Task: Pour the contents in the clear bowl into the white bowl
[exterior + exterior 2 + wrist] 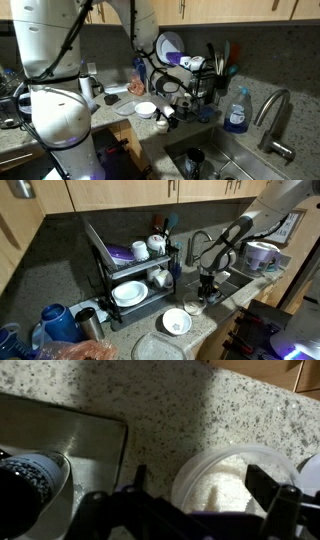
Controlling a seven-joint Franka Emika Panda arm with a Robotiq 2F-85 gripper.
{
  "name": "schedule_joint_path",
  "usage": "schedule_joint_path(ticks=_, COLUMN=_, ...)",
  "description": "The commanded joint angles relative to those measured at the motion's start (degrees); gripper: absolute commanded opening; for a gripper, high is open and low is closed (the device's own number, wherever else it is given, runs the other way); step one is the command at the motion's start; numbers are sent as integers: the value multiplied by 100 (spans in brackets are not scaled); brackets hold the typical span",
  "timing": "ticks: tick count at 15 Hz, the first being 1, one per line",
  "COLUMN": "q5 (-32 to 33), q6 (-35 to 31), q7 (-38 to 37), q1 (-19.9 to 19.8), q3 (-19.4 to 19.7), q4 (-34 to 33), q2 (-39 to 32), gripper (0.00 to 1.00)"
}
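Surface finishes by the sink (pixel 70 430)
Sink brushed metal; adjoining countertop (pixel 170 410) speckled stone; clear bowl (pixel 225 480) glassy; white bowl (pixel 177 322) smooth, glossy.

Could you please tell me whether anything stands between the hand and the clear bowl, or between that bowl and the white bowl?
Nothing visible does. The open hand hangs directly over the clear bowl, and the white bowl sits close beside it on the same counter, with nothing showing between them.

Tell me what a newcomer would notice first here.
The big white robot arm fills the foreground in an exterior view, its hand low over the clear bowl on the speckled counter beside the sink. The white bowl sits next to it, with a loaded dish rack close by.
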State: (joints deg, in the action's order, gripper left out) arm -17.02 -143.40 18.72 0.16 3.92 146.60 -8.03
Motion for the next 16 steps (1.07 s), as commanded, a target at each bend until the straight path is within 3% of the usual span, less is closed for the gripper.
schedule_joint_path(ticks=1, q5=71, q6=-337, q7=-187, q1=-191, q3=-183, q4=-316, q2=-400, gripper=100)
schedule_joint_path(ticks=5, q5=206, q6=-561, q7=-360, q1=-317, q3=-181, q4=-563, q2=-717, gripper=100)
schedule_joint_path(ticks=6, q5=173, q6=-572, q7=-338, q1=-361, q3=-204, q4=-598, q2=-756, gripper=94)
schedule_joint_path(ticks=7, q5=144, q6=-580, q7=-310, q1=-399, q3=-233, q4=-626, q2=-792, gripper=74)
schedule_joint_path(ticks=16, q5=-214, q6=-508, q7=-109, q1=-667, q3=-645, q4=-665, q2=-695, gripper=5)
